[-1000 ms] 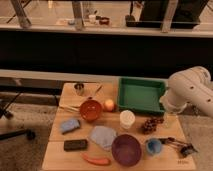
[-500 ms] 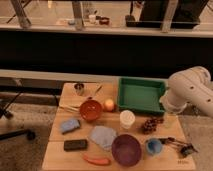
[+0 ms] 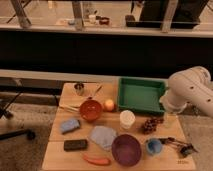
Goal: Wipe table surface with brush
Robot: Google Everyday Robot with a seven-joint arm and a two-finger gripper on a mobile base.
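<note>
Here the brush (image 3: 178,145) lies crosswise, left-to-right, beside the blue cup (image 3: 154,146); the gripper (image 3: 169,115) hangs by the green tray (image 3: 141,95), its grip impossible to tell.

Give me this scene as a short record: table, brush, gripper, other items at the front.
table surface: light wooden planks, many items on it
brush: lying at the right front, beside the blue cup, not held
gripper: at the table's right edge, off the green tray's front right corner, apart from the brush
front row: black block, carrot, purple bowl
</note>
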